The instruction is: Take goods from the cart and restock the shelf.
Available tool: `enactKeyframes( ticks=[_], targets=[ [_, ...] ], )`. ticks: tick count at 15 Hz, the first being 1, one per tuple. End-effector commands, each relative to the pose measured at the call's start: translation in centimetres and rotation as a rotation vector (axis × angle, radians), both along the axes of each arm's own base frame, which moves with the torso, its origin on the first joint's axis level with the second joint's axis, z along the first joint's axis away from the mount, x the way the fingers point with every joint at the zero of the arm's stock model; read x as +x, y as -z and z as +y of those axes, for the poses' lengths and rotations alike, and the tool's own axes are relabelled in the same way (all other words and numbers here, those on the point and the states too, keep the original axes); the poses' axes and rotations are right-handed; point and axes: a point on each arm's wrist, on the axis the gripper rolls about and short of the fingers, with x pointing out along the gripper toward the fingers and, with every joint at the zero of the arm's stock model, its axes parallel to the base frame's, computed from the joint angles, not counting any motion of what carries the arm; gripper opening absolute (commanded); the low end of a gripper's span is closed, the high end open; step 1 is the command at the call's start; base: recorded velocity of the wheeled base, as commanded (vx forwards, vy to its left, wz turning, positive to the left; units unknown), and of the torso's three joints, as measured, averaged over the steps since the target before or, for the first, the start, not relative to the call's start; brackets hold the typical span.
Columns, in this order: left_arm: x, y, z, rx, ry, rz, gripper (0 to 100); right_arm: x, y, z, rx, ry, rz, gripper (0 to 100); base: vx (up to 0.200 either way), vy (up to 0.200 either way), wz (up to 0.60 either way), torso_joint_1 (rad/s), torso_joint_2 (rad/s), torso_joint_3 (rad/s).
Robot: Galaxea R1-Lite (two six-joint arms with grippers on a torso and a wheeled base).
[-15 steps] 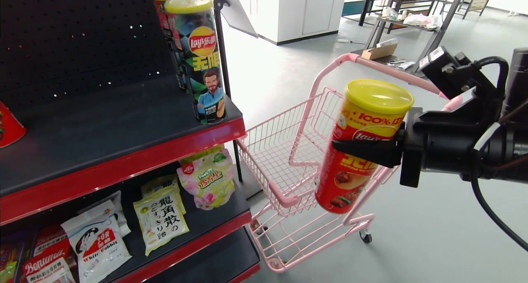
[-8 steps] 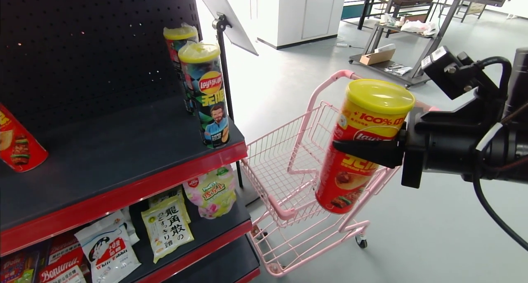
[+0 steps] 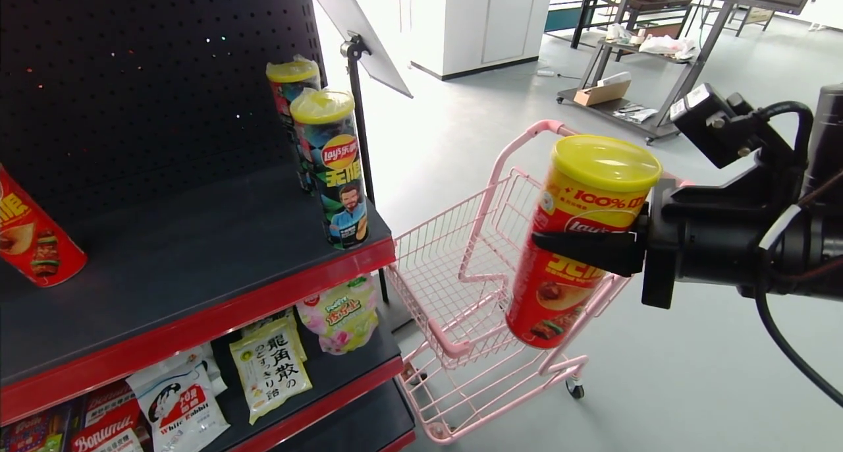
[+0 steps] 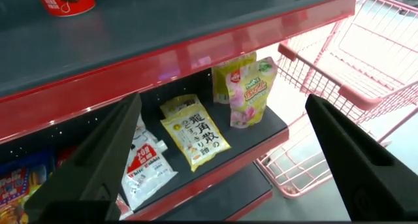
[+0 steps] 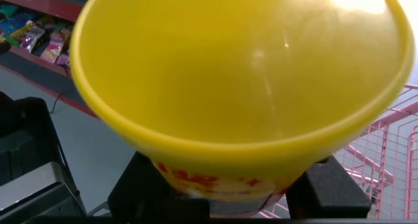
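Top shelf (image 3: pixel 197 254): a wide bare stretch of dark board runs between a tilted red can (image 3: pixel 33 241) at the left and two dark cans (image 3: pixel 336 169) upright at the right end, one behind the other. The front one stands close to the red front edge (image 3: pixel 197 327) and the corner. Pink cart (image 3: pixel 448 337) sits just right of the shelf end, basket open. Right hand (image 3: pixel 583 248) is clamped on the chip can (image 3: pixel 556 294) a little below its yellow lid. That can is lid up, leaning slightly, in the air over the cart's handle side and well apart from the shelf. Left hand (image 4: pixel 223 106) is low, facing the lower shelf's bags (image 4: pixel 196 136), fingers (image 4: pixel 98 159) spread wide apart.
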Motion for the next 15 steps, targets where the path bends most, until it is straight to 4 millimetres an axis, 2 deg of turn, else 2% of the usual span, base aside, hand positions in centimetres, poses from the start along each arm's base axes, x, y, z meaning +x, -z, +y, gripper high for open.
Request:
enactKeyframes(
  ticks=[1, 7, 10, 15],
  targets=[
    [0.01, 0.0, 0.0, 0.0, 0.0, 0.001, 100, -0.17, 0.05, -0.09, 0.0, -0.001, 0.0, 0, -0.2, 0.0, 0.0, 0.007, 0.0, 0.002],
    [0.01, 0.0, 0.0, -0.002, 0.0, 0.001, 100, -0.2, 0.22, -0.1, -0.004, 0.0, 0.004, 0, -0.2, 0.0, 0.0, 0.006, 0.0, 0.001],
    [0.01, 0.0, 0.0, -0.002, 0.0, 0.001, 100, -0.22, 0.4, -0.12, -0.008, 0.002, 0.009, 0, 0.0, 0.0, 0.0, 0.0, 0.0, 0.0],
    [0.01, 0.0, 0.0, -0.002, 0.0, 0.001, 100, -0.19, 0.53, -0.12, -0.011, 0.006, 0.013, 0, 0.0, 0.0, 0.6, 0.009, 0.01, -0.003]
  ],
)
